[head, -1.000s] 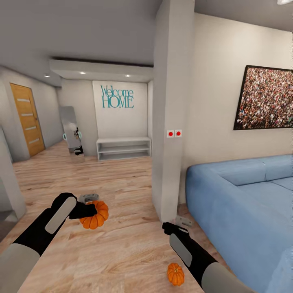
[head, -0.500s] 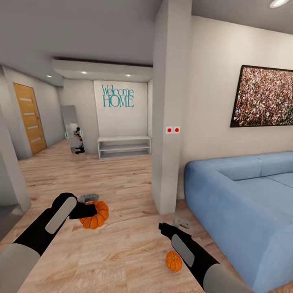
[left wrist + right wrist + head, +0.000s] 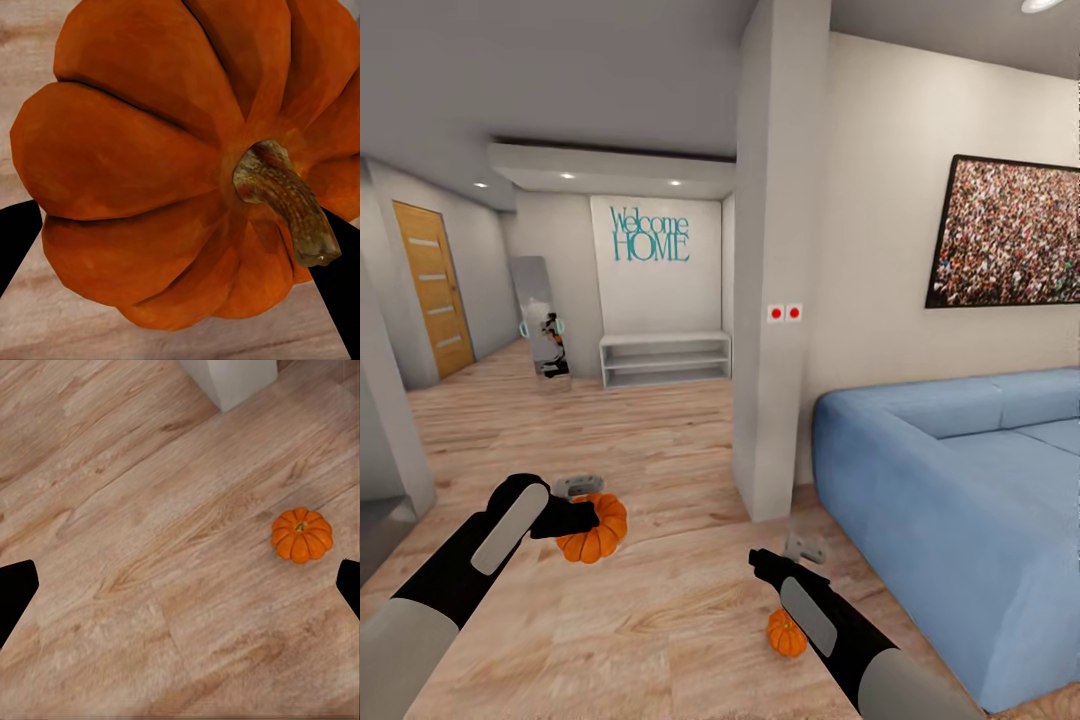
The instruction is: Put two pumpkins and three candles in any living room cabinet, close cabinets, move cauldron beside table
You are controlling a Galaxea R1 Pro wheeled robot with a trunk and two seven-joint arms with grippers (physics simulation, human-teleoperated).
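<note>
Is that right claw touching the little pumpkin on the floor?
Apart. In the right wrist view the floor pumpkin lies alone on the wooden floor, with bare boards between it and the right gripper, whose dark fingertips sit well apart.

head view forward over floor (image 3: 660,620), wrist views close, downward

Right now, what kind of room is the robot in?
It looks like a home, at the edge of a living room by the entry hall. A blue sofa stands on the wood floor, a "Welcome HOME" sign hangs on the far wall, and a wooden door is nearby.
</note>
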